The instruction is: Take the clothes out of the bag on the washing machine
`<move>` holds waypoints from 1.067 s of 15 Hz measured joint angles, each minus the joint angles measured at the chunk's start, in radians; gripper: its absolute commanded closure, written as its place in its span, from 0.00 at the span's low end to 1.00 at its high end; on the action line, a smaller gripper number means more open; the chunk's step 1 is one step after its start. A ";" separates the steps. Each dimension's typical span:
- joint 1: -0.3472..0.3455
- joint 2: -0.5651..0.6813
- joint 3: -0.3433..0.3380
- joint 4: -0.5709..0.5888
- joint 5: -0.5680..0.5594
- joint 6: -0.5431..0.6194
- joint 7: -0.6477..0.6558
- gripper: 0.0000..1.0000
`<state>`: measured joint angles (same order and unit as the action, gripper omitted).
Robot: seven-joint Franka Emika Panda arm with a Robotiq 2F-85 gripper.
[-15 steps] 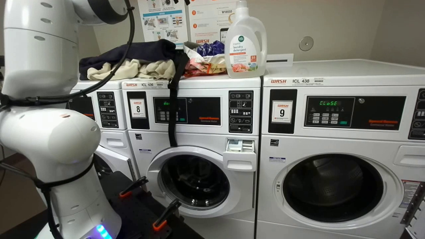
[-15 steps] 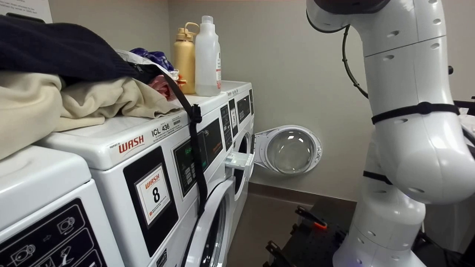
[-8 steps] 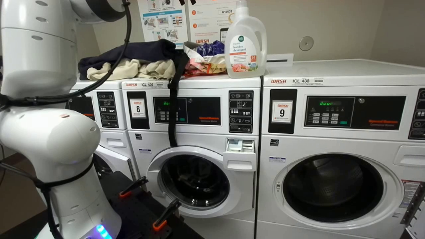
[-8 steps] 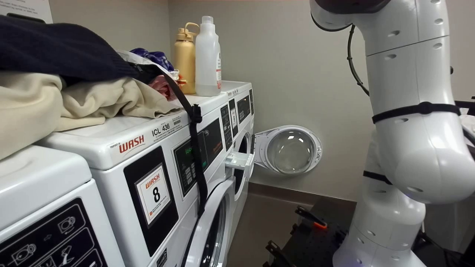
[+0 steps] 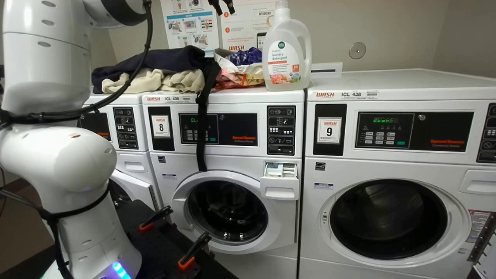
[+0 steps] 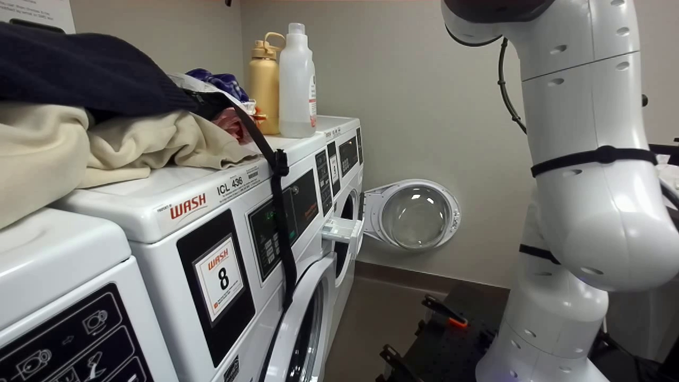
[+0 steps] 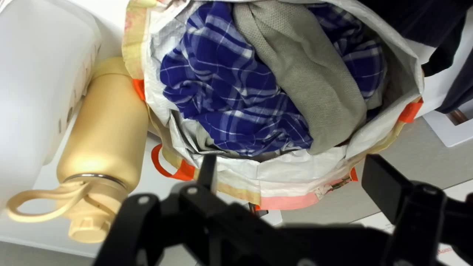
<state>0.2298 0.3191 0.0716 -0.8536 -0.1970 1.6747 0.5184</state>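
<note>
in the wrist view, the soft, red-orange-handled floral bag [image 7: 301, 168] is cut by the top edge, its floor hidden beneath a blue-and-white plaid cloth [image 7: 221, 81], itself partly under a grey-beige knit garment [image 7: 310, 74]. the translucent white plastic bottle [image 7: 37, 92] runs off the left edge, and the black two-fingered gripper [image 7: 292, 170] is blurred and cut off below. in an exterior view only its fingertips [image 5: 230, 7] show, and a black webbing strap [image 5: 201, 135] hides part of a green-lit display [image 5: 194, 120]. in an exterior view, a navy knit garment [image 6: 79, 71] and a cream cloth [image 6: 42, 154] are cut off at left.
</note>
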 measured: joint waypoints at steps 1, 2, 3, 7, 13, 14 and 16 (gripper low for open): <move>0.000 0.004 -0.005 -0.017 -0.004 0.015 0.000 0.00; 0.000 0.008 -0.010 -0.037 -0.011 0.036 0.001 0.00; -0.001 0.013 -0.016 -0.060 -0.018 0.065 0.001 0.00; -0.007 0.020 -0.042 -0.175 -0.042 0.209 0.014 0.00; -0.036 0.003 -0.097 -0.377 -0.062 0.378 0.102 0.00; -0.044 -0.003 -0.102 -0.409 -0.061 0.384 0.120 0.00; -0.054 -0.018 -0.111 -0.470 -0.056 0.388 0.153 0.26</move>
<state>0.1763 0.3014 -0.0394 -1.3236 -0.2528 2.0623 0.6712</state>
